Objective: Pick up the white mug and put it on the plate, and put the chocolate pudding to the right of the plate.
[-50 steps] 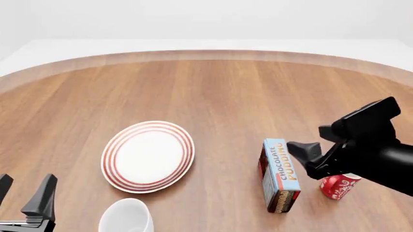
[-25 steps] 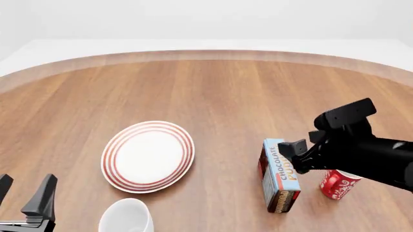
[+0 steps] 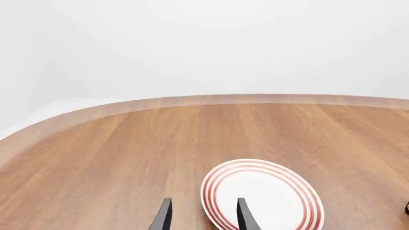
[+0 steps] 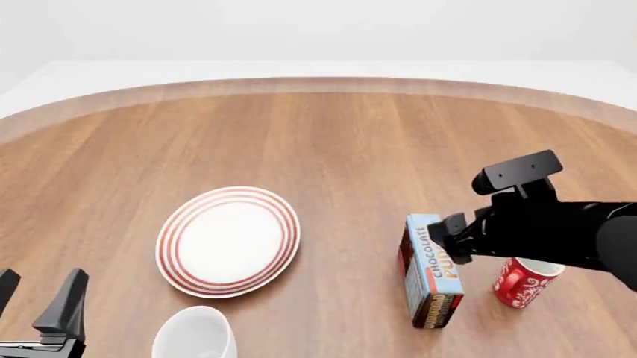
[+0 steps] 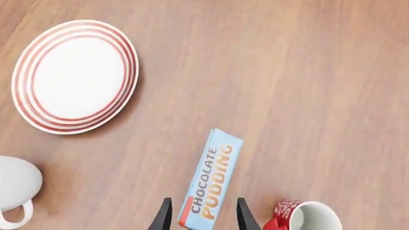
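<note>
The plate (image 4: 228,240), white with red rings, lies left of centre; it also shows in the left wrist view (image 3: 262,196) and the right wrist view (image 5: 75,76). The white mug (image 4: 194,333) stands in front of it, also in the right wrist view (image 5: 16,189). The chocolate pudding (image 4: 431,270) stands on its long edge to the plate's right. My right gripper (image 4: 453,240) is open above the carton; in the right wrist view its fingers (image 5: 164,215) straddle the pudding (image 5: 211,179) without closing on it. My left gripper (image 4: 38,298) is open and empty at the front left, left of the mug.
A red mug with a white pattern (image 4: 523,283) stands just right of the pudding, under my right arm; it also shows in the right wrist view (image 5: 303,218). The wooden table's curved far edge (image 4: 318,83) runs across the back.
My right gripper has moved left and down, from beside the pudding to right over it. The left arm, plate, mugs and carton have not moved.
</note>
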